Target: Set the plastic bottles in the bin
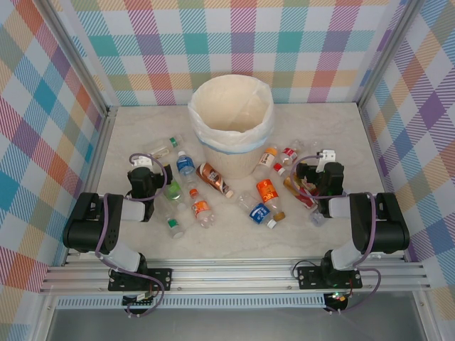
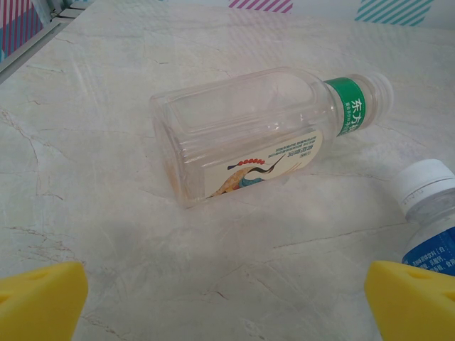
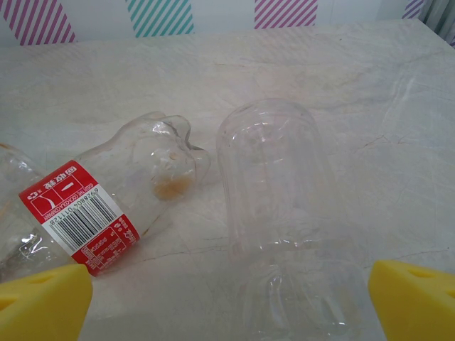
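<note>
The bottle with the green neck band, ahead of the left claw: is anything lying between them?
Nothing visible does. The green-banded bottle lies on its side on bare table ahead of the open left gripper. A blue-labelled bottle sits off to the right, near one fingertip, not between.

Blue-label bottle [image 2: 430, 213]: we see cap and shoulder; the frame edge cuts the rest.
Red-label bottle [image 3: 92, 213]: neck end runs off-frame.
Clear bottle [image 3: 274, 206]: we lose its near end off-frame.
Label print around the bin [image 1: 231, 160]: too small for us to read.
</note>
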